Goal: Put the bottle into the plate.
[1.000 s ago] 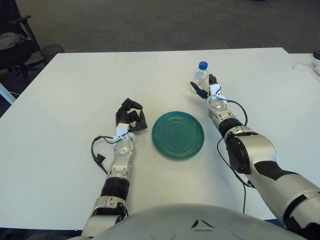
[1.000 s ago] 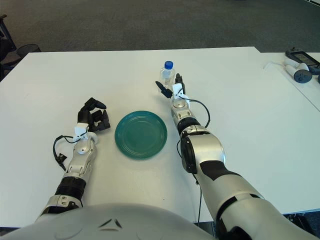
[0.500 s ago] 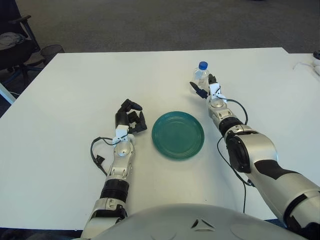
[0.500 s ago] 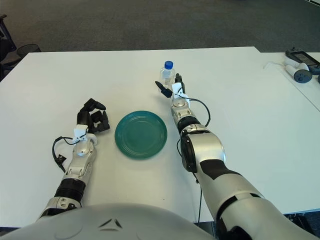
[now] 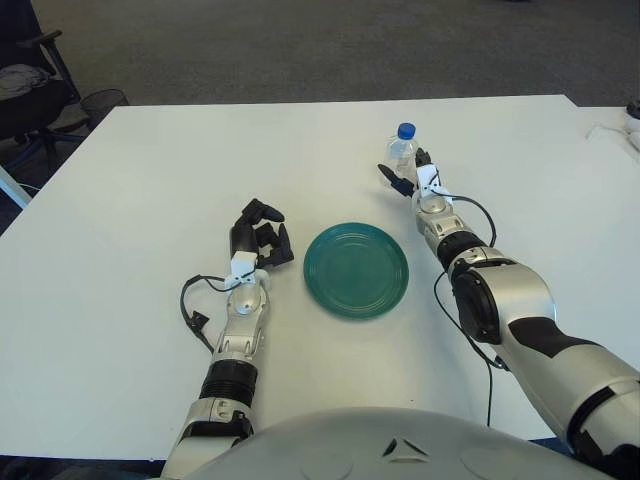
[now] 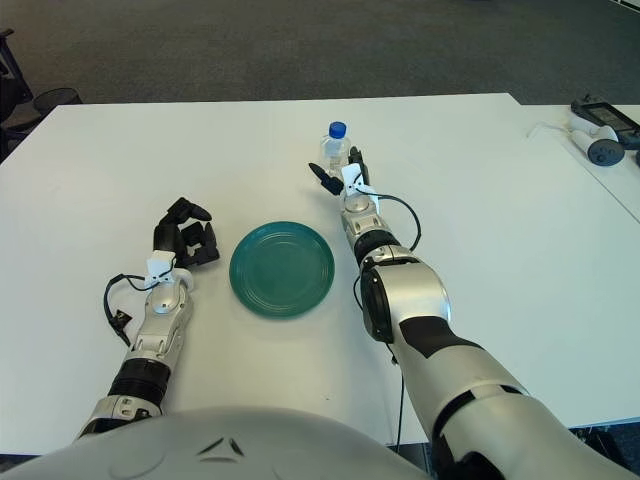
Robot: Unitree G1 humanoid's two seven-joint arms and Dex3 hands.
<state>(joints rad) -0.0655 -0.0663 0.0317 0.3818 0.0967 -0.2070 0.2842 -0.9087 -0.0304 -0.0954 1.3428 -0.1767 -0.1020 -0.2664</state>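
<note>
A small clear bottle [image 5: 402, 149] with a blue cap stands upright; the right hand [image 5: 408, 175] reaches it, grasp unclear. The green plate [image 5: 356, 270] holds nothing. The left hand [image 5: 259, 235] is clenched beside the plate.

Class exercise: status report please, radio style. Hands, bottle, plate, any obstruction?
Right hand at the bottle, fingers open around it. Bottle upright, beyond the plate. Left hand curled, left of plate. Path unobstructed.

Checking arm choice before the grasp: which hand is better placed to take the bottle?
Right. The right hand is already at the bottle, fingers spread on either side of its base, not closed. The left hand shows left of the green plate, fingers curled, with the plate between it and the bottle.
</note>
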